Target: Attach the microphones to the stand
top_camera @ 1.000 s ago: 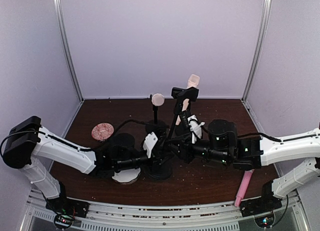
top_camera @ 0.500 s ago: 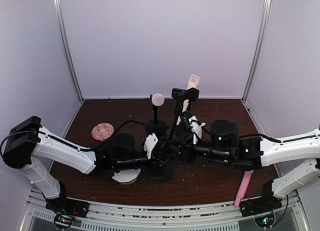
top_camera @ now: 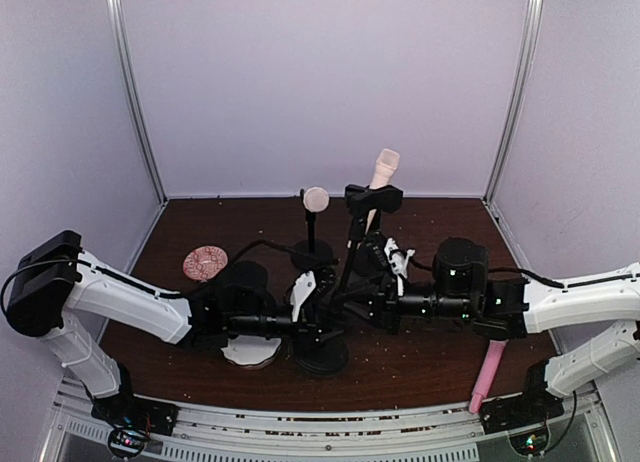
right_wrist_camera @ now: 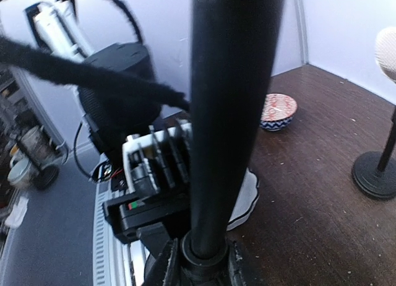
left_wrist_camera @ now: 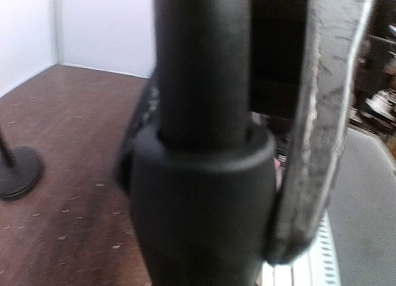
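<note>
Hold the stand (top_camera: 322, 360) upright with the left gripper (top_camera: 314, 322) clamped low on it, and ease the right gripper (top_camera: 342, 300) (closed on the same stand just above) off slowly, since its top clip is still empty, and the pink microphone (top_camera: 489, 374) lies loose at 4 o'clock.

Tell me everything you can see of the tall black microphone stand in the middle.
The tall stand is matt black. A thin pole leans right from a round base on the brown table, with a thicker collar low down. Its top clip is empty. The left gripper is shut on the pole; the right gripper brackets it, grip unclear.
</note>
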Robot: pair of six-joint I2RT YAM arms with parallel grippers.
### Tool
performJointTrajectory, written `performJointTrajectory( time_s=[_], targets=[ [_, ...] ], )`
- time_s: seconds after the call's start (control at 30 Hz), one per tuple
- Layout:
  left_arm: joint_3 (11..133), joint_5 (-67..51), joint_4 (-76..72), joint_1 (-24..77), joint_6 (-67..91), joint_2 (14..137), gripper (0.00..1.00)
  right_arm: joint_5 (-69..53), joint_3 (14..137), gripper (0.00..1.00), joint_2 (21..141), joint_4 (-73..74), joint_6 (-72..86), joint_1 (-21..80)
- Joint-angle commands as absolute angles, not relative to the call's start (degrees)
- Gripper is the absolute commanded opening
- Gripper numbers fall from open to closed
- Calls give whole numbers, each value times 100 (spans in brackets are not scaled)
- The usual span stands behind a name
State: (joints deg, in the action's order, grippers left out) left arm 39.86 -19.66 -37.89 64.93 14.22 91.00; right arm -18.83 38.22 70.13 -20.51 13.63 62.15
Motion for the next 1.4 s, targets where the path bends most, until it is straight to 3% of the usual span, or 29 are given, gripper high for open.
performJointTrajectory(
  time_s=[0.0,0.1,0.17,0.3,0.57,0.83,1.1,1.37],
  targets=[
    [4629,-4210,-3980,6577,1304,9158,0,-3800,3981,0,6974,-870,96,6101],
    [4508,-4193,-4209,6574,1354,9154,0,-3461,3838,3,6891,-843,54,6008],
    [4449,-4048,-4289,6574,1348,9121,0,-2763,3809,19,6830,-715,225,5910],
    [4344,-3821,-4637,6546,1408,9080,0,-2087,3594,35,6719,-725,525,5566],
    [4134,-3204,-5066,6350,1742,9202,0,-2129,3371,43,6330,-537,542,5502],
    [4258,-2231,-4562,6337,1780,9245,0,-2100,3540,49,5737,-490,765,5515],
    [4331,-2250,-4523,6337,1791,9353,0,-1504,4338,52,5246,325,519,5511],
    [4294,-3187,-5341,6337,2099,9386,0,-2126,3841,56,5523,-593,640,5512]
  ],
)
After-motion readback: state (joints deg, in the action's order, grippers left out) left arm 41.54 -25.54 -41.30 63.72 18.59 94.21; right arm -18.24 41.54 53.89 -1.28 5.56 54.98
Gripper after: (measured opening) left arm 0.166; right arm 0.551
